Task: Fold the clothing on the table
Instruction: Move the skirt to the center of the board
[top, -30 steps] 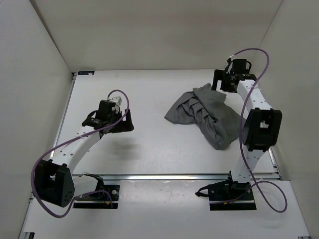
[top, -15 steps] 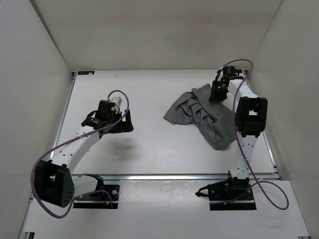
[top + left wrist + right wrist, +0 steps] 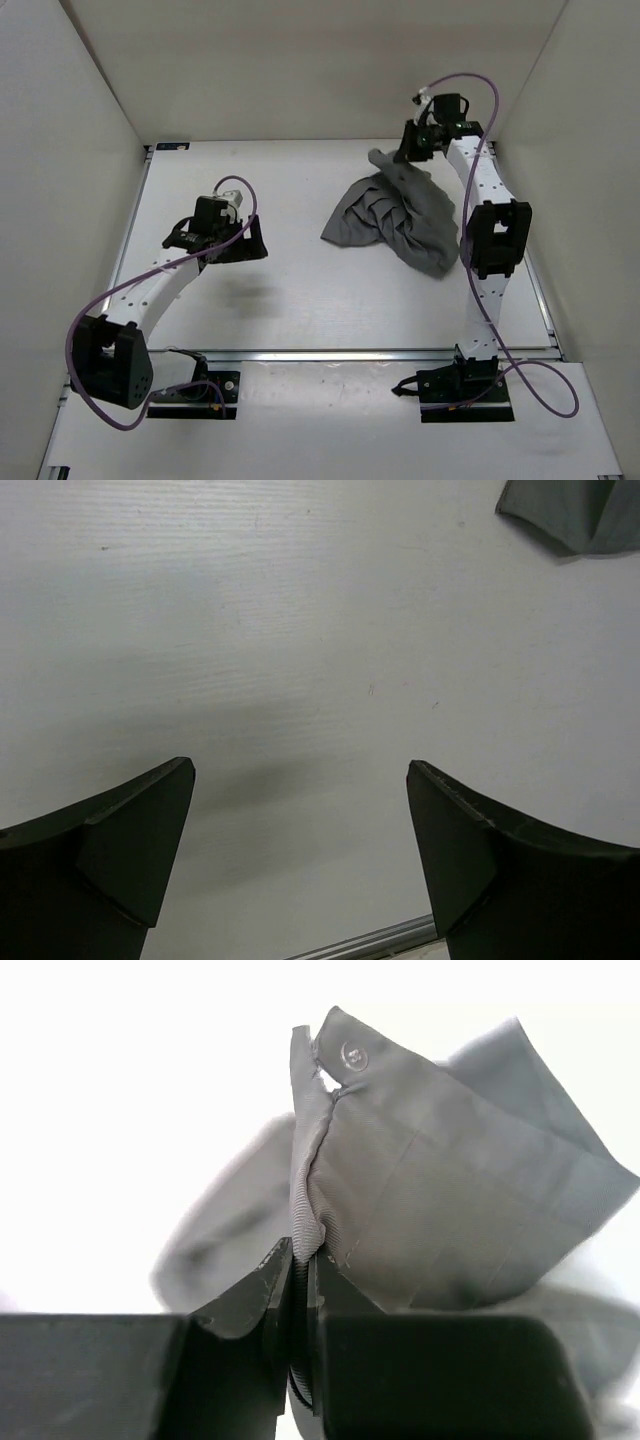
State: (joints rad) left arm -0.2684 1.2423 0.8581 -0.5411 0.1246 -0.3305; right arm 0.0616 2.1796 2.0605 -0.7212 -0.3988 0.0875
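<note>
The wrinkled, plain mid-grey soft-fabric clothing (image 3: 395, 215) lies bunched on the far right part of the flat matte white table (image 3: 280, 180), with pleat-like creases across its middle; its far edge is raised off the surface, pinched by the black two-finger right gripper (image 3: 412, 150). That hold seems meant to take one edge so the heap can be drawn out flat before any fold; this is a judgement, since nothing is folded yet.

The black two-finger left gripper (image 3: 235, 240) hangs over bare table, well apart from the cloth on its right, jaws spread wide and gripping nothing; it looks parked, clear of the pull.

The overhead view gives the whole layout but hides the grip itself. The right wrist view supplies it: the right gripper (image 3: 303, 1260) is clenched on a thick seamed edge of the clothing (image 3: 440, 1190), below a small round grey button (image 3: 351, 1055). The left wrist view shows the left gripper (image 3: 300, 780) open above the table (image 3: 300, 630), with only a corner of the clothing (image 3: 570, 515) at the frame's top right.
</note>
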